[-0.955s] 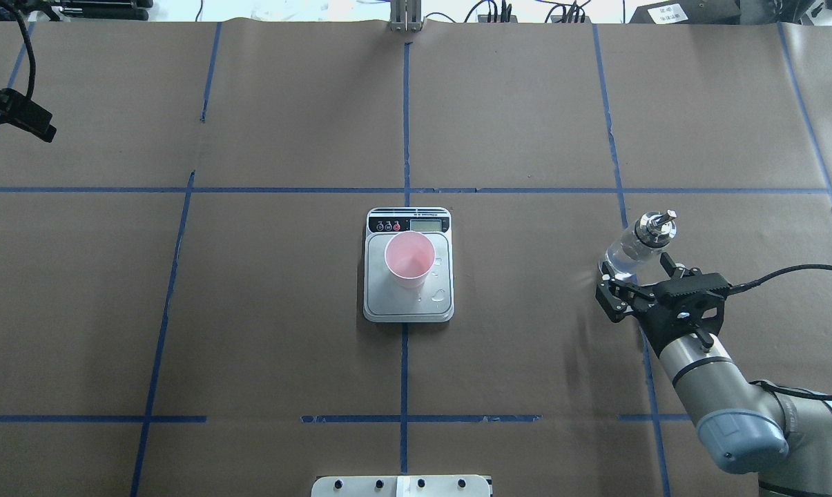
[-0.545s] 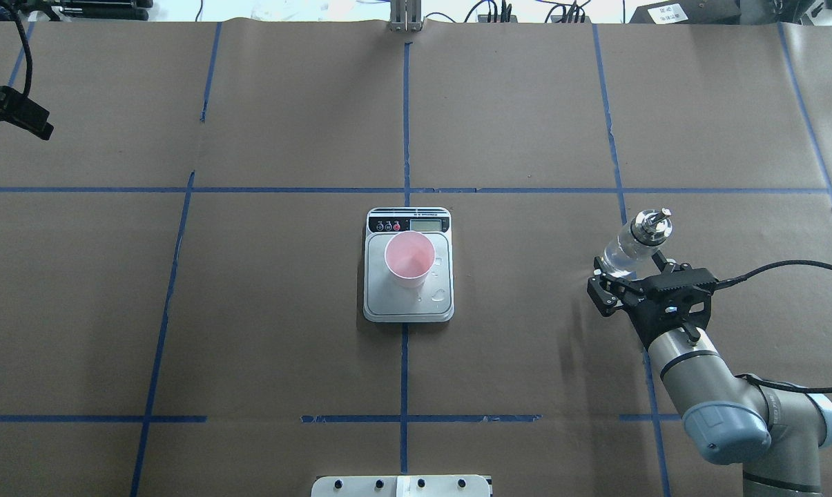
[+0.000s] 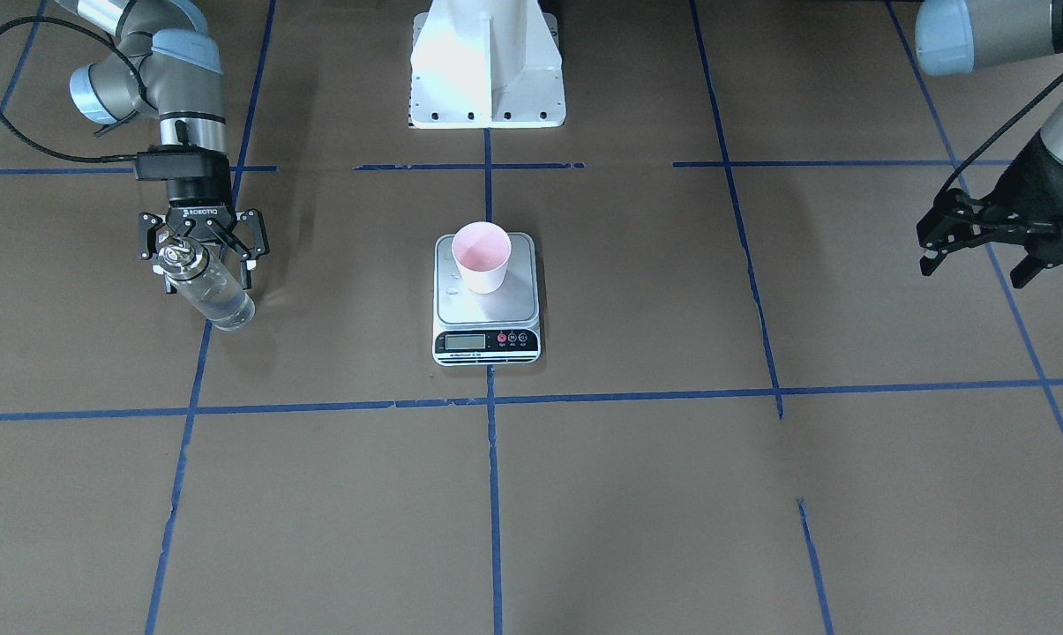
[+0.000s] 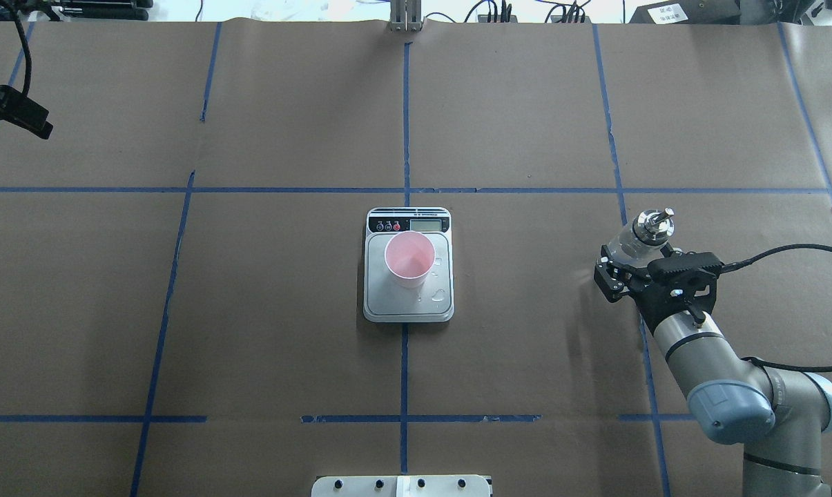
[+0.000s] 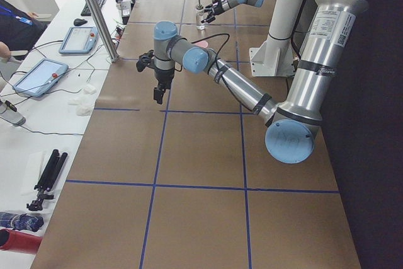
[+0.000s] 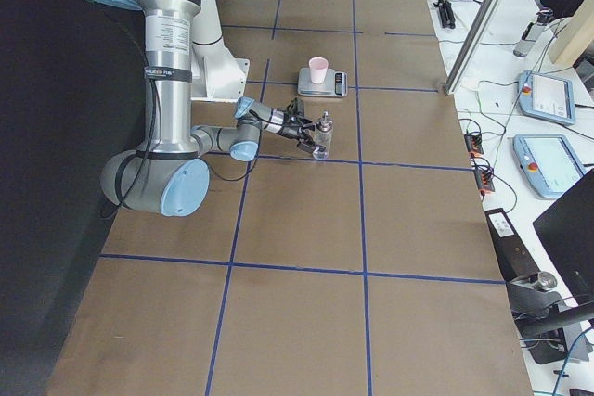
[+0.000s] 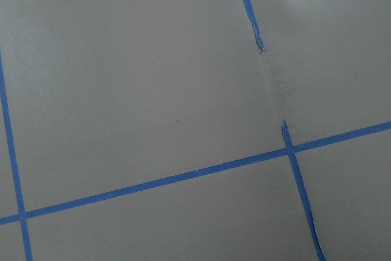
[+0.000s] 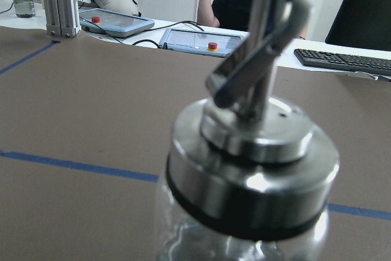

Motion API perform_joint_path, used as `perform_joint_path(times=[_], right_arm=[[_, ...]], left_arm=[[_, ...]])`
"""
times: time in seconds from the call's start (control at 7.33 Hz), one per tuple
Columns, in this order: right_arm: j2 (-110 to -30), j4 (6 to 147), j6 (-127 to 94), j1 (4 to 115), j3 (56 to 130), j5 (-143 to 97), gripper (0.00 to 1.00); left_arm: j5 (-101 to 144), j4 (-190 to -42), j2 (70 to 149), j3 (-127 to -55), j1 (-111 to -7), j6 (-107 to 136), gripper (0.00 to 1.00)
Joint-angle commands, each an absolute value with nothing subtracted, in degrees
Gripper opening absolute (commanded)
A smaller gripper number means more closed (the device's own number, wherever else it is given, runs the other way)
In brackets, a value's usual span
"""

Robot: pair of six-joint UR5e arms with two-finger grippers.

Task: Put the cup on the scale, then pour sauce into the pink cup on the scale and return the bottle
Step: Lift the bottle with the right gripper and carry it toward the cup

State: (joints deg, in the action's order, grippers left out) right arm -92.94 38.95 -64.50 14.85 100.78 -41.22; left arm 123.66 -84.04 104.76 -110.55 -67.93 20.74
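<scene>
The pink cup (image 4: 409, 259) stands upright on the scale (image 4: 409, 307), about the middle of its steel platform, with the rim well inside the platform's edges. A few clear droplets (image 4: 438, 295) lie on the steel just beside the cup, on the robot's right. The bottle (image 3: 216, 298) stands upright on the brown-papered table (image 4: 284, 310), well apart from the scale on the robot's right side of it, close by a blue tape line (image 4: 616, 172). Clear sauce (image 3: 227, 309) shows through the glass. The right gripper (image 3: 201, 257) sits level with the bottle's top, its jaws spread a little wider than the glass, one to either side of the silver spout cap (image 8: 253, 151) and not clamped on it. I cannot tell whether either finger touches it. The left gripper (image 3: 976, 260) hangs above the table far off on the scale's other side, jaws apart and holding nothing.
</scene>
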Motion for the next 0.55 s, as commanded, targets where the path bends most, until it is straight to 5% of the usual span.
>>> perform_joint_path(times=[0.0,0.14,0.27,0.41], right_arm=[[-90.11,38.94,-63.38,16.42,98.98,-42.27,1.0],[-88.78,38.94,-63.02,16.7,98.01,-42.28,0.98],[-88.68,38.94,-62.93,17.05,97.91,-42.8,0.8],[-88.68,38.94,-62.58,17.75,97.91,-43.59,0.44]], left_arm=[[123.58,-83.85,105.11,-110.65,-68.2,20.83,1.0],[123.57,-83.85,105.12,-110.65,-68.2,20.83,1.0],[123.57,-83.85,105.2,-110.65,-68.2,20.92,1.0],[123.66,-83.85,105.21,-110.65,-68.29,20.92,1.0]])
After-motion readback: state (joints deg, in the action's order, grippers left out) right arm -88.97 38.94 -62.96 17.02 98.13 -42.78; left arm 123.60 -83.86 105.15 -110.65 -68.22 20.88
